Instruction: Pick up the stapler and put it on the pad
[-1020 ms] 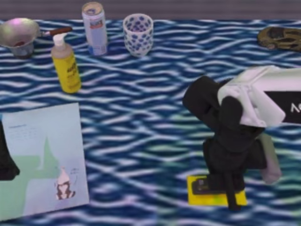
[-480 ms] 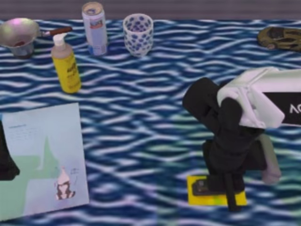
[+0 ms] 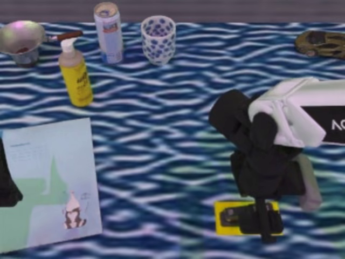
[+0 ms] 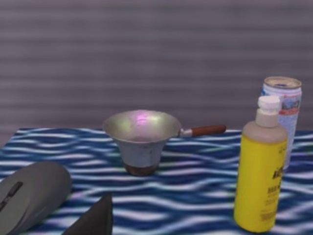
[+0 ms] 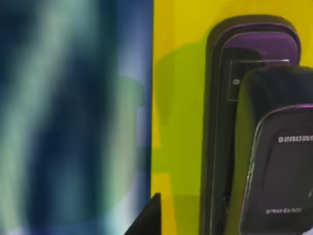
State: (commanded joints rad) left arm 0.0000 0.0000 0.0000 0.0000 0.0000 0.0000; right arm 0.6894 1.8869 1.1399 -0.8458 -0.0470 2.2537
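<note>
Stapler (image 3: pixel 230 216) lying flat on the yellow pad (image 3: pixel 221 226), at about 5 o'clock on the table in the top view, long axis along the pad's long side, mostly showing, with one dark finger of the right gripper (image 3: pixel 262 224) across its right part. Right gripper directly over the stapler, arm reaching in from 3 o'clock. Right wrist view: stapler (image 5: pixel 254 132) resting on pad (image 5: pixel 178 122), pad edge meeting the blue wavy cloth (image 5: pixel 73 117), one dark fingertip (image 5: pixel 149 218) poking in just beside the stapler; other finger not in shot. Cannot tell how wide the pincer stands or whether it has any hold on the stapler. Placement looks essentially done; release and lift-off probably what's left. Risks from here: lifting with fingers not fully clear, dragging or tipping the stapler off the pad; a sideways retreat clipping the stapler and sliding it over the pad edge onto the cloth; pressing down too far, shifting the thin pad itself. Straight vertical exit likely safest. Left gripper (image 3: pixel 6 186) parked at 9 o'clock beside the illustrated sheet (image 3: pixel 51 178), out of the action. Yellow bottle (image 3: pixel 75 73), can (image 3: pixel 108 31), cup (image 3: pixel 158 39), pan (image 3: pixel 22 41) at 11–12 o'clock, toy car (image 3: pixel 321 43) at 2 o'clock, all well apart from the pad.
</note>
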